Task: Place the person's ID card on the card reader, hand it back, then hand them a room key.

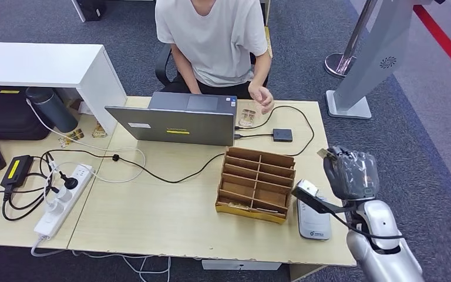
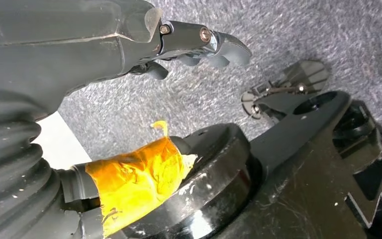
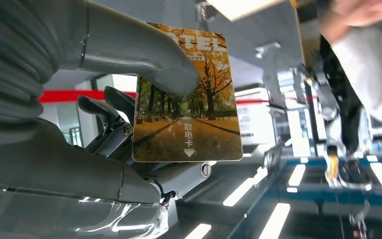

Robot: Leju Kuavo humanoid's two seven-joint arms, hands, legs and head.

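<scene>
Room key in right robot hand, held up off the counter's right edge

Right robot hand (image 1: 351, 173) is raised beside the counter's (image 1: 152, 217) right edge, past the wooden organizer (image 1: 257, 184). Right wrist view: thumb (image 3: 144, 52) presses the room key (image 3: 186, 94) against the darker fingers (image 3: 104, 107) behind it, so the hand is gripping the card. Card face shows an autumn tree avenue, partial "TEL" lettering at one end, and an arrow mark at the other.

Card reader (image 1: 312, 220) lies flat at the counter's front right corner, just beside the organizer and under the right arm; a dark cable runs from the arm area over it. ID card: cannot pick it out.

Person (image 1: 214, 38) sits at the counter's far edge behind the laptop (image 1: 173, 120), one hand (image 1: 261, 97) lifted over the far right part of the counter, near a small black box (image 1: 282, 134) on a cable. A small brown item (image 1: 246, 118) lies just right of the laptop.

Left robot hand (image 2: 199, 42) hangs over grey carpet (image 2: 288, 30), fingers extended, nothing in them; orange tape (image 2: 137, 181) wraps a part near it.

Power strip (image 1: 64, 200) with plugs sits on the adjoining surface off the counter's left edge, with a black adapter (image 1: 14, 170) beside it.
</scene>
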